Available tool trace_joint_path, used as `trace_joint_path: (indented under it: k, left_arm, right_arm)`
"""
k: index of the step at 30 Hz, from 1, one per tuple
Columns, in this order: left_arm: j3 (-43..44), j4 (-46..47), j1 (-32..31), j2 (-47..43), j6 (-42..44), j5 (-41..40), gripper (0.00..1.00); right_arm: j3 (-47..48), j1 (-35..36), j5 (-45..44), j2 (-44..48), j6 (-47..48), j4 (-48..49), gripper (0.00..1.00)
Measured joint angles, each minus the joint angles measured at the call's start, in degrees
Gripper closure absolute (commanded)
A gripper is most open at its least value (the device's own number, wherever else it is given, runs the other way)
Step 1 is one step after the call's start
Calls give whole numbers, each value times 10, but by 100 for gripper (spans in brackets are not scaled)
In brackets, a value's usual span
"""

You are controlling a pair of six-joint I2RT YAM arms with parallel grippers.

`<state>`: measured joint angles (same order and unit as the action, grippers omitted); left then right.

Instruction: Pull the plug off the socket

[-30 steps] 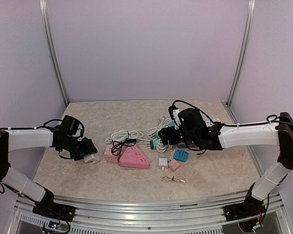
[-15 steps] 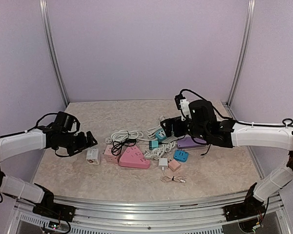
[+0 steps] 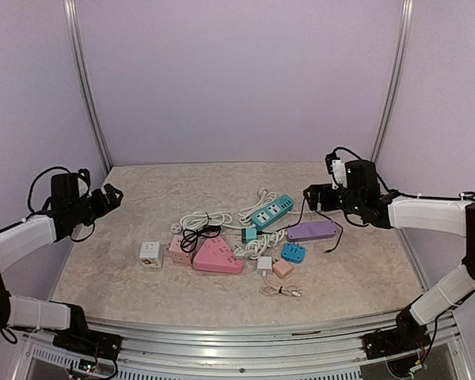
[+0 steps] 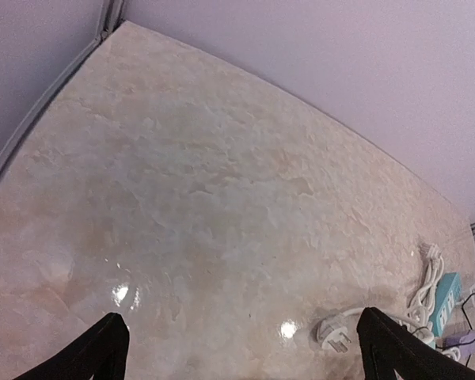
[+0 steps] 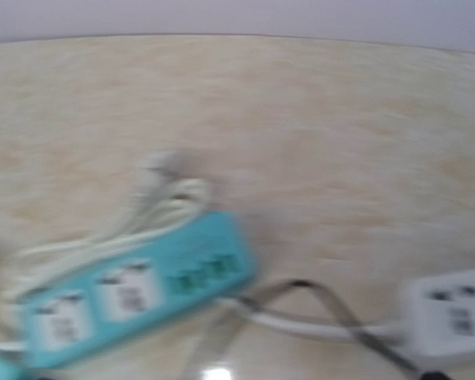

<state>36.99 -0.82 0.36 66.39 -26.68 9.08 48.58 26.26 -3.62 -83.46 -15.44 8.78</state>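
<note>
lilac walls closed in a beige marbled table [image 3: 356, 277]. left gripper [image 3: 109, 195] hung over the table's left edge, well apart from the clutter. its wrist view showed both fingers [image 4: 95, 352] spread wide with bare tabletop between them: released, holding nothing. right gripper [image 3: 313, 196] hung toward the right side, just beyond the purple power strip [image 3: 311, 230]. its jaws looked parted and empty from above; the wrist view was too smeared to confirm and showed the teal power strip [image 5: 134, 297], a white socket strip and cables below. white cube plug [image 3: 150, 253] lay on the table just beside the pink socket block [image 3: 180, 249], a slim gap between them, not plugged in. pink triangular strip [image 3: 218, 257] touched that block on its right. small teal plug [image 3: 248, 234], blue adapter [image 3: 293, 252], pink adapter [image 3: 282, 269] and white charger [image 3: 264, 263] lay clustered mid-table among white cables [image 3: 202, 219].
</note>
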Motion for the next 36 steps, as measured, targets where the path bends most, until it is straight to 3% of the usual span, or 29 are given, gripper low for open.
trace_joint_path:
  k: [5,12,22,36]
  left_arm:
    - [-27,78,110,-21,22,11,1]
    - [-102,176,190,-66,63,2,1]
    - [-210,326,195,-73,139,-23,1]
    - [-218,378,171,-63,173,-39,1]
  right_arm:
    - [-49,-104,34,10,32,34,0]
    - [-128,-210,55,72,66,112,0]
    - [-314,-251,49,196,103,299,0]
    - [-334,-251,38,188,111,370,1]
